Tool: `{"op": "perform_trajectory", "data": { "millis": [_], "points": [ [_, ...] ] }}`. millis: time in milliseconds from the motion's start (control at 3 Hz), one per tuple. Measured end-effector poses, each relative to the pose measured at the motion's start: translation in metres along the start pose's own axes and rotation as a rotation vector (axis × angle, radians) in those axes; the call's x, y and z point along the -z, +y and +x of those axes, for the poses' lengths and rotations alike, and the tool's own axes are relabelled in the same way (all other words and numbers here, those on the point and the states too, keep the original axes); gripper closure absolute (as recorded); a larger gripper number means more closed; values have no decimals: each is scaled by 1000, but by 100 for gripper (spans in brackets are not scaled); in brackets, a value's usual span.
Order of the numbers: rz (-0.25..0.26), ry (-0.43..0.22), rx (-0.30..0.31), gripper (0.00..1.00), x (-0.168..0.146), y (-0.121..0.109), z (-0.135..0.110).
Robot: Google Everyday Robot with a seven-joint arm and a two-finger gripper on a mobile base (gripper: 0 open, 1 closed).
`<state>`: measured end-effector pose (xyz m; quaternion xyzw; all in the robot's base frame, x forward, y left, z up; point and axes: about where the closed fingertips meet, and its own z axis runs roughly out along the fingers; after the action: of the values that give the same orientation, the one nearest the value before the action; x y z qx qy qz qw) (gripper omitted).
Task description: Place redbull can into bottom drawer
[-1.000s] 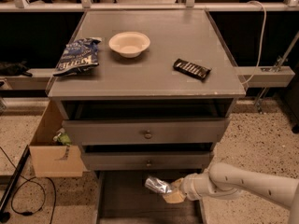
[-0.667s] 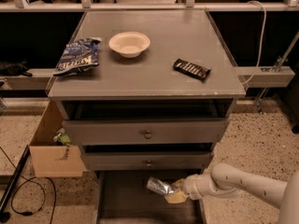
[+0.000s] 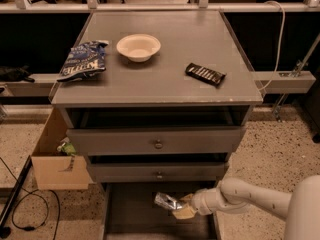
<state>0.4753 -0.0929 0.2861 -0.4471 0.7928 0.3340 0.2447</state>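
Clamps can [image 3: 167,201] between closed-in fingers of gripper [image 3: 181,208] at 6 o'clock, over open drawer [image 3: 131,211], can tipped toward 10 o'clock.

Over the edge-cropped bottom drawer [image 3: 134,215], the gripper [image 3: 181,208] seemingly hides part of the redbull can [image 3: 166,201].

cabinet [image 3: 165,86] bears chip bag [image 3: 82,66], bowl [image 3: 138,47], bar [image 3: 205,74]; claw [image 3: 179,206] over bottom drawer [image 3: 131,215].

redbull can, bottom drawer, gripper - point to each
redbull can [image 3: 166,201], camera view, middle of its silver side
bottom drawer [image 3: 131,208], camera view, bare dark floor
gripper [image 3: 182,206], camera view, between its jaws, over the drawer, holding the can
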Motion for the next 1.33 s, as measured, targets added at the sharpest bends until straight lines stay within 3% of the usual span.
{"op": "perform_trajectory", "data": {
  "millis": [1000, 1333],
  "points": [
    [-35, 69, -167, 100, -86, -52, 87],
    [-38, 73, -182, 96, -95, -55, 97]
  ]
}}
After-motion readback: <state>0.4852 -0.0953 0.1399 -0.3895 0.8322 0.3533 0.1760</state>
